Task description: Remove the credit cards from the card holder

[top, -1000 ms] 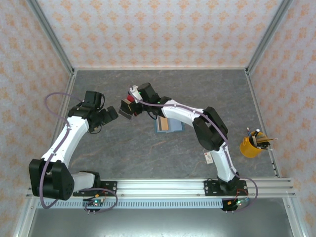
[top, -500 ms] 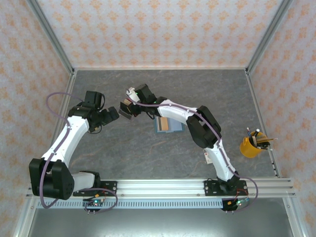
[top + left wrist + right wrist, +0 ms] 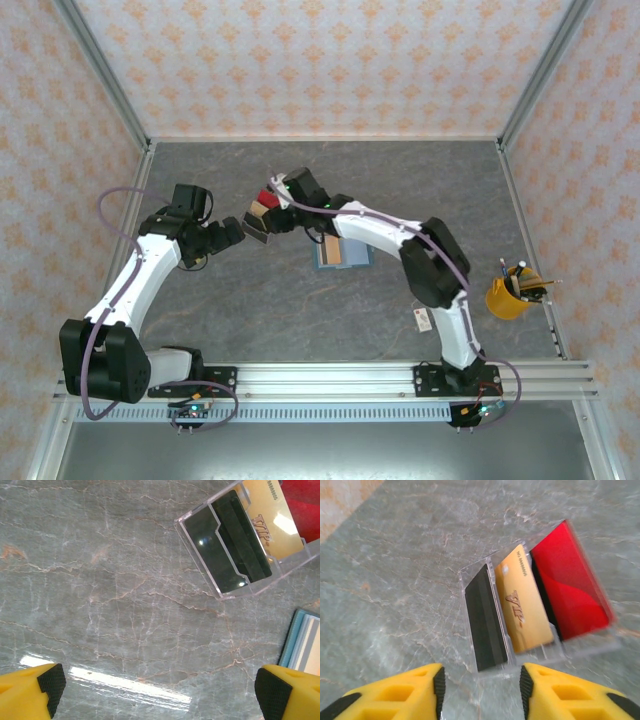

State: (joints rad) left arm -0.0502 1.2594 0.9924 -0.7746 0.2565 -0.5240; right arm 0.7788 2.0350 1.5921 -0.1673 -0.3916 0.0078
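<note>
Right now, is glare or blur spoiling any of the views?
Left wrist: a bright glare streak on the table, small highlights on the clear tray. Right wrist: the red card looks soft and smeared at its edges. Top external: evenly lit, sharp.

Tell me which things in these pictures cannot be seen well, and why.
- card holder: top view, the right arm covers its far part; left wrist view, cut off by the right edge.
- red card: right wrist view, blurred.
- white tag: top view, too small to read.

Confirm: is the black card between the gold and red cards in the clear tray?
No, the gold card sits in the middle, flanked by the black card and red card.
</note>
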